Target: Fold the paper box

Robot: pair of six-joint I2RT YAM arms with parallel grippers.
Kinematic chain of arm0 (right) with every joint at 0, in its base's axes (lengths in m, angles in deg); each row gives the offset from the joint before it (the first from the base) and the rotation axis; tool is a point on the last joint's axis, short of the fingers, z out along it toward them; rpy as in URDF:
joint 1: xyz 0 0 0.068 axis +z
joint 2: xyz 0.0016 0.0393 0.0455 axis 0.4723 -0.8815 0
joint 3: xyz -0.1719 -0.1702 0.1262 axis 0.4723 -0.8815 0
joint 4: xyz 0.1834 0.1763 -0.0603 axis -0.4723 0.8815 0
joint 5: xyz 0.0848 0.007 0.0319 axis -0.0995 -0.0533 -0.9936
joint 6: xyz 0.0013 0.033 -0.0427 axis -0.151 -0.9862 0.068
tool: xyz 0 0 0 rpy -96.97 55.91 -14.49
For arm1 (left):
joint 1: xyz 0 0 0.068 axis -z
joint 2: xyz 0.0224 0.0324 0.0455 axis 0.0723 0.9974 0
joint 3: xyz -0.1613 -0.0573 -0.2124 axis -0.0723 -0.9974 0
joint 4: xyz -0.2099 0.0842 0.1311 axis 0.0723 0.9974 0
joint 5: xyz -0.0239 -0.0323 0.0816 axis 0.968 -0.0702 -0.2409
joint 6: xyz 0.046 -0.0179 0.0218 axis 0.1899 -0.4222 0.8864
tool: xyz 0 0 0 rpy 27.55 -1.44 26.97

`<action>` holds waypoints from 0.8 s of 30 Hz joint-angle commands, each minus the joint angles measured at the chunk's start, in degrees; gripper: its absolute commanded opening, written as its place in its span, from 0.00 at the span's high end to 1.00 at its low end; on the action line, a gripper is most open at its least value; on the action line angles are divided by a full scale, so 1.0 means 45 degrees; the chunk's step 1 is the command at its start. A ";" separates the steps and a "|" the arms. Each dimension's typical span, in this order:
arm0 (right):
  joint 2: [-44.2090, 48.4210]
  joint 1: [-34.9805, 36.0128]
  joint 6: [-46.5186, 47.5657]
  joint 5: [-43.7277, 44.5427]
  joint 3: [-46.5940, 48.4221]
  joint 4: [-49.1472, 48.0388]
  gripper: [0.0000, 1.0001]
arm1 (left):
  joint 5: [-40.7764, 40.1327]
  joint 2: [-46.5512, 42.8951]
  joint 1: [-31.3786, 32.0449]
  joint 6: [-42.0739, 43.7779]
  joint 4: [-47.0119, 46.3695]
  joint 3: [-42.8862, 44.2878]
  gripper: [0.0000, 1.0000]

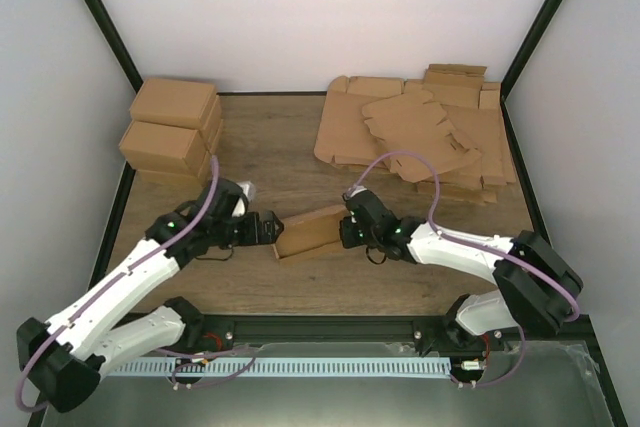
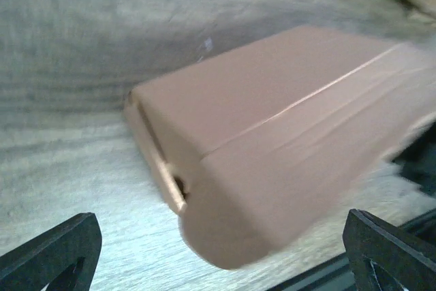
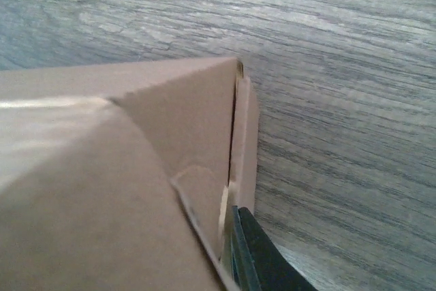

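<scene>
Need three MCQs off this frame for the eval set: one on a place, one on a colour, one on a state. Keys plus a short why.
1. Where on the wooden table is the pile of flat brown cardboard blanks?
A far left
B far right
C near edge, by the arm bases

2. What colour are the long link shells of the left arm and right arm?
A white
B red
C yellow

3. How does the left gripper stand at the folded brown cardboard paper box?
A shut on it
B open
C shut on a flat blank

Key:
1 B, the top view has the pile in the far right corner.
2 A, both arms' shells show white.
3 B, the left wrist view has its black fingers wide apart at the lower corners.
</scene>
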 commanded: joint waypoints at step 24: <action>0.2694 0.0088 0.1646 -0.1231 -0.1703 -0.0928 0.37 | 0.2534 0.3154 -0.0236 0.1203 -0.2419 0.0863 0.32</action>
